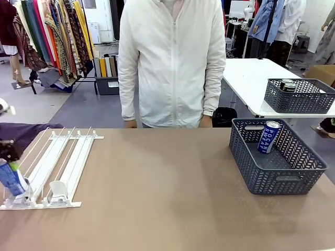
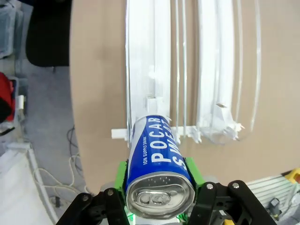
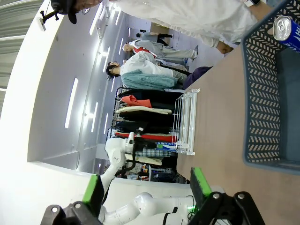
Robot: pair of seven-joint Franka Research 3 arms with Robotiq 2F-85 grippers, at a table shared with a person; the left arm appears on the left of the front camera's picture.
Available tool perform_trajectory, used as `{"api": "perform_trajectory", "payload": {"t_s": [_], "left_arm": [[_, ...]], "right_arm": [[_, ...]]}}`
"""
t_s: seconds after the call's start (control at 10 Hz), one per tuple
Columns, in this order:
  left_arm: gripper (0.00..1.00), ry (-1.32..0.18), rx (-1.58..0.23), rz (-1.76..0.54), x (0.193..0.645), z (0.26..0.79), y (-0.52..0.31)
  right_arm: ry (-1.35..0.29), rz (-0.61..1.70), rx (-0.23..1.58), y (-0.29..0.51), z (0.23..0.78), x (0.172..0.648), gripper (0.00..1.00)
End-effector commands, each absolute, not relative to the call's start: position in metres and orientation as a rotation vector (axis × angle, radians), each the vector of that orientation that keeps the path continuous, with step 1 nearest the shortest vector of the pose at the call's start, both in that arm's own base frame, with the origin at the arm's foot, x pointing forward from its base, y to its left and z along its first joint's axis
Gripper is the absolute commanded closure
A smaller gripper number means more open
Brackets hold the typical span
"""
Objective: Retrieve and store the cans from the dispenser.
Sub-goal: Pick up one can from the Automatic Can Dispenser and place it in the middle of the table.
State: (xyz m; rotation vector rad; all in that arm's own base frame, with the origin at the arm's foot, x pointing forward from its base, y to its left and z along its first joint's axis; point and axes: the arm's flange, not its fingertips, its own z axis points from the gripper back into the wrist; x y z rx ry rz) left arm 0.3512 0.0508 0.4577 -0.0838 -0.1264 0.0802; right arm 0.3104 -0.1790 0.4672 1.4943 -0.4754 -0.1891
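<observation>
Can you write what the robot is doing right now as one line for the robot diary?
left gripper: shut on blue can at dispenser front | right gripper: open, holding nothing | basket: one can inside | person: standing across table

- the left gripper (image 1: 9, 163) is cut off by the front view's left edge; the arm behind it is out of frame.
- the blue can (image 2: 158, 171) it clamps sits between the green pads (image 2: 123, 174) in the left wrist view, and the can's lower part is hidden there.
- the dispenser (image 2: 150, 70) runs off the top edge of the left wrist view.
- the grey basket (image 3: 262, 93) is cut by the right wrist view's right edge; the can inside (image 3: 287, 31) shows only partly.
- the person's hands (image 1: 205, 121) sit half behind the worktop (image 1: 167, 209) edge.
</observation>
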Motion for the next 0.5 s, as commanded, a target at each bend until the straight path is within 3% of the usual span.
{"api": "perform_trajectory", "payload": {"t_s": [0.0, 0.2, 0.4], "left_arm": [[1.00, -0.251, -0.116, 0.069, 0.299, 0.520, 0.047], [1.00, -0.392, -0.213, 0.108, 0.275, 0.572, 0.061], [1.00, -0.435, -0.340, 0.101, 0.260, 0.585, 0.082]], "right_arm": [[-0.486, -0.163, 1.482, -0.180, 0.468, 0.310, 0.00], [-0.486, -0.163, 1.482, -0.180, 0.468, 0.310, 0.00], [-0.486, -0.163, 1.482, -0.180, 0.468, 0.310, 0.00]]}}
